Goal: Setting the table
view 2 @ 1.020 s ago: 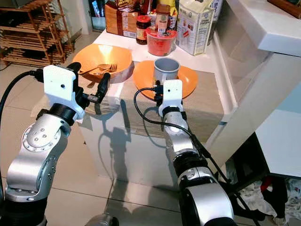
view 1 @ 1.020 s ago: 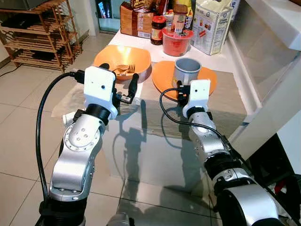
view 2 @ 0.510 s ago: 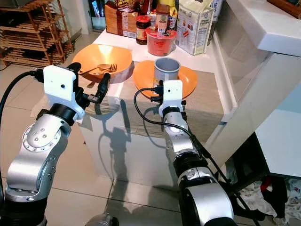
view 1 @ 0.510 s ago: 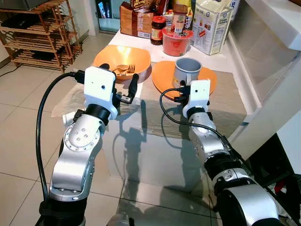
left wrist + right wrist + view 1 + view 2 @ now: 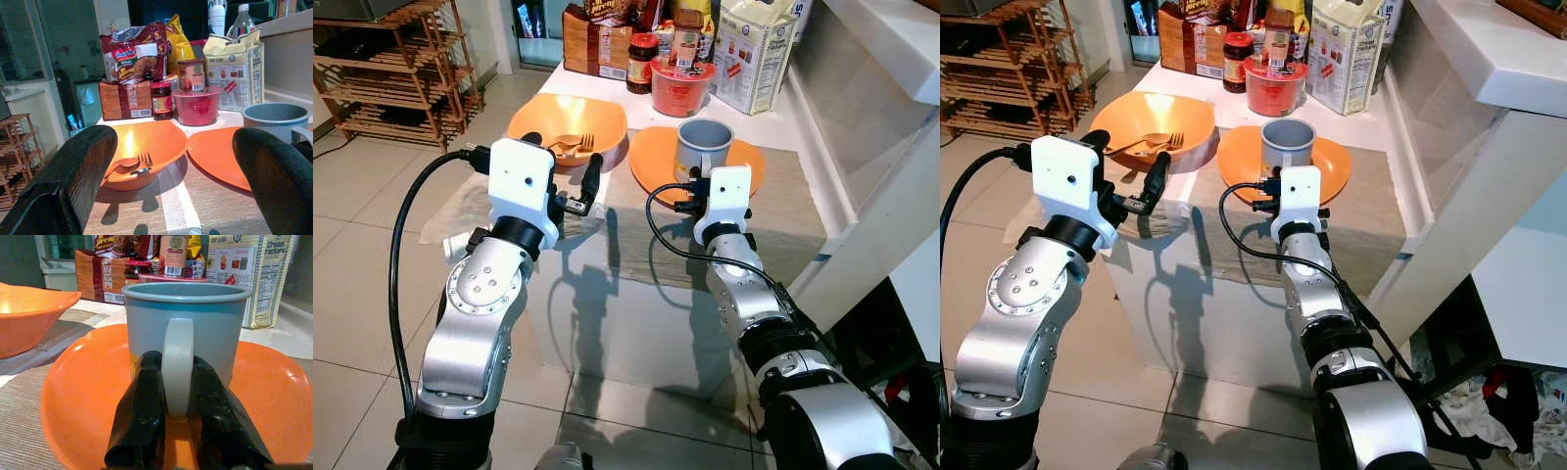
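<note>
Standing on the orange plate (image 5: 78, 396), the mug (image 5: 186, 328) has its handle clamped by the right pincer (image 5: 178, 431).

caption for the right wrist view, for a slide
Right claw shut on the mug handle, mug standing on an orange plate.

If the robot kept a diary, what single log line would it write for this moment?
right gripper: shut on mug handle | mug: standing on orange plate | left gripper: open, before orange bowl | bowl holds spoon, fork
</note>
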`<state>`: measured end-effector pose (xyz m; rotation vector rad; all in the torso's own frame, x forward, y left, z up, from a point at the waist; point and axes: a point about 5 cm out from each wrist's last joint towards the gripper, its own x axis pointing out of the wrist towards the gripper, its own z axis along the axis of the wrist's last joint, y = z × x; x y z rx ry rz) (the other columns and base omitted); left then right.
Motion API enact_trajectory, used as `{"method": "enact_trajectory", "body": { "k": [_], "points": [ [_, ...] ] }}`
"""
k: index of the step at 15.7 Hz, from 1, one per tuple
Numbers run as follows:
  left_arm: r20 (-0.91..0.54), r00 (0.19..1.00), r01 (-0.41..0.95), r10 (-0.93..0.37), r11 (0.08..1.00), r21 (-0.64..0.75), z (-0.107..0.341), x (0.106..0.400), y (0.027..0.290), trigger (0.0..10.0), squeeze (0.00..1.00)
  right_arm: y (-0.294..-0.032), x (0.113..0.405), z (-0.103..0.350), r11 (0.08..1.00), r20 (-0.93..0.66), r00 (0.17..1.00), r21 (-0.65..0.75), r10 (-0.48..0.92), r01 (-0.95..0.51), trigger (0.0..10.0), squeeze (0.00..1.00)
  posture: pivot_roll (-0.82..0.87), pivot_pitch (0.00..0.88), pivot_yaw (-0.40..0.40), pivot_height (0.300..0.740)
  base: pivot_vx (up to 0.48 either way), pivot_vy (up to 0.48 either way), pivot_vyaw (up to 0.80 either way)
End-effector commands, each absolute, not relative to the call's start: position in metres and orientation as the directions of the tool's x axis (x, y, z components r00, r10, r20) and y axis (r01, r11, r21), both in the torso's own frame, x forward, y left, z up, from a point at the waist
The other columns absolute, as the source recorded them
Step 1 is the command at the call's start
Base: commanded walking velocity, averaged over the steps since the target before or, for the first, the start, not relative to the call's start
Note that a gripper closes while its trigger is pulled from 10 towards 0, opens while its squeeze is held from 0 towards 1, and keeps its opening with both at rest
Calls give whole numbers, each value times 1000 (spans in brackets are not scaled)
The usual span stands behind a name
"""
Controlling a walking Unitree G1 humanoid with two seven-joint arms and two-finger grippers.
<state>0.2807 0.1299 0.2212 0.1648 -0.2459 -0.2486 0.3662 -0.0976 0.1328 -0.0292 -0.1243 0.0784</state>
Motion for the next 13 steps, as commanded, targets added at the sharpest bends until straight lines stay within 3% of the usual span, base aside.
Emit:
{"method": "enact_trajectory", "body": {
  "k": [1,4,7,13],
  "points": [
    [211,940,225,-267,953,203,220,283,127,10000,0,-104,367,141,997,176,982,-47,64,-56,0,0,240,0,-49,740,0,0,0],
    [198,949,202,-246,955,219,214,292,129,10000,0,-110,363,167,994,332,940,-98,79,-49,0,0,221,0,-53,740,0,0,0],
    [189,951,203,-245,955,216,207,297,128,10000,0,-126,351,174,993,391,918,-115,66,-23,0,0,193,0,-53,740,0,0,0],
    [174,941,266,-291,952,154,189,300,118,10000,0,-148,301,155,991,361,933,-132,18,32,0,0,130,0,-48,740,0,0,0]
  ]
}}
